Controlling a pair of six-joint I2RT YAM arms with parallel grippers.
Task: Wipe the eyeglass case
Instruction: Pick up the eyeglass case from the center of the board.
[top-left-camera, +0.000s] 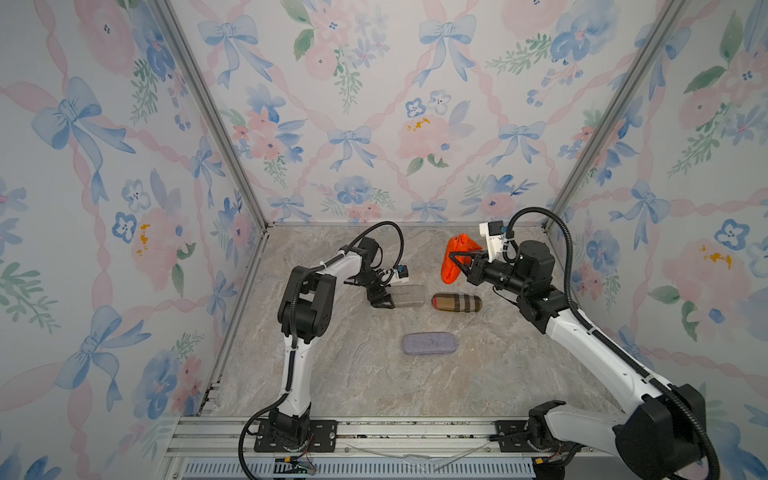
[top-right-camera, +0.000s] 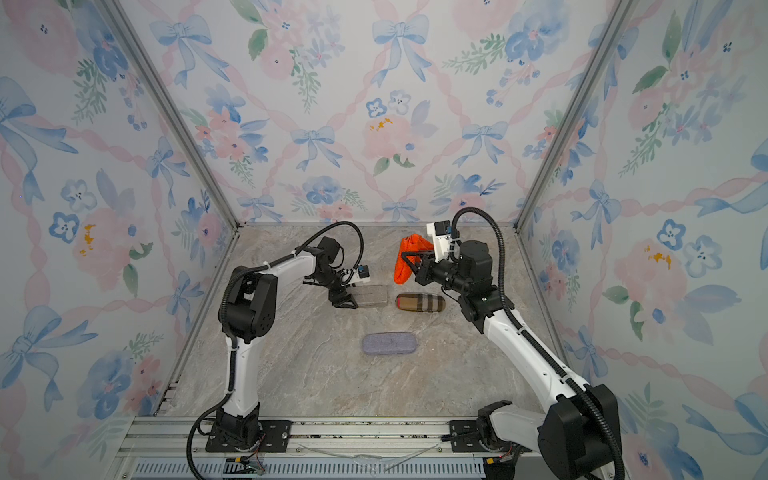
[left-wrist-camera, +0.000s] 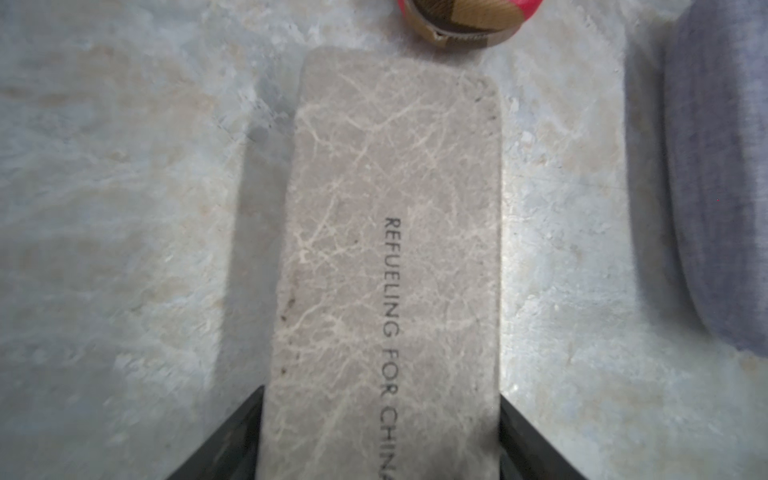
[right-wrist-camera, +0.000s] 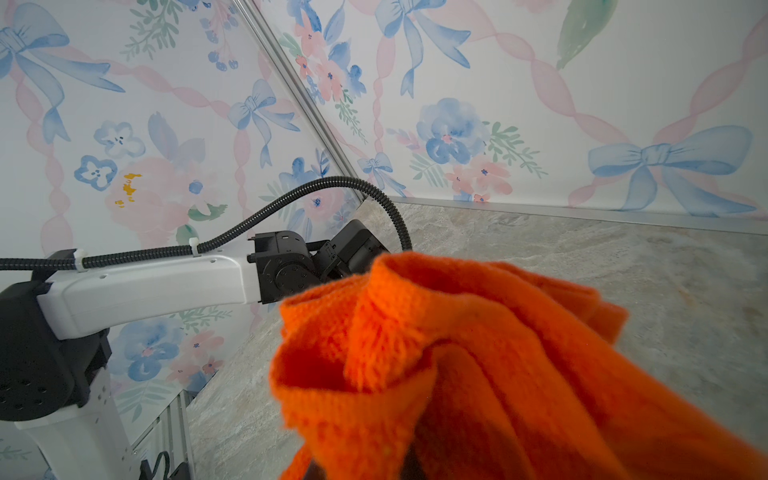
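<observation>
Marble-patterned eyeglass case (top-left-camera: 409, 296) is lying toward the back of the table (top-left-camera: 332, 374). Your left gripper (top-left-camera: 383, 303) is clamping its left end, jaws half spread. Striped case (top-left-camera: 457, 302) is sitting just right of it. Your right gripper (top-left-camera: 459, 259), fully closed, is pinching an orange cloth (top-left-camera: 449, 272) aloft.

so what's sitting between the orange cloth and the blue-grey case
The striped brown case lies between the orange cloth and the blue-grey case; both top views show it.

Bunched orange cloth (right-wrist-camera: 478, 365), left arm (right-wrist-camera: 166, 286) behind
</observation>
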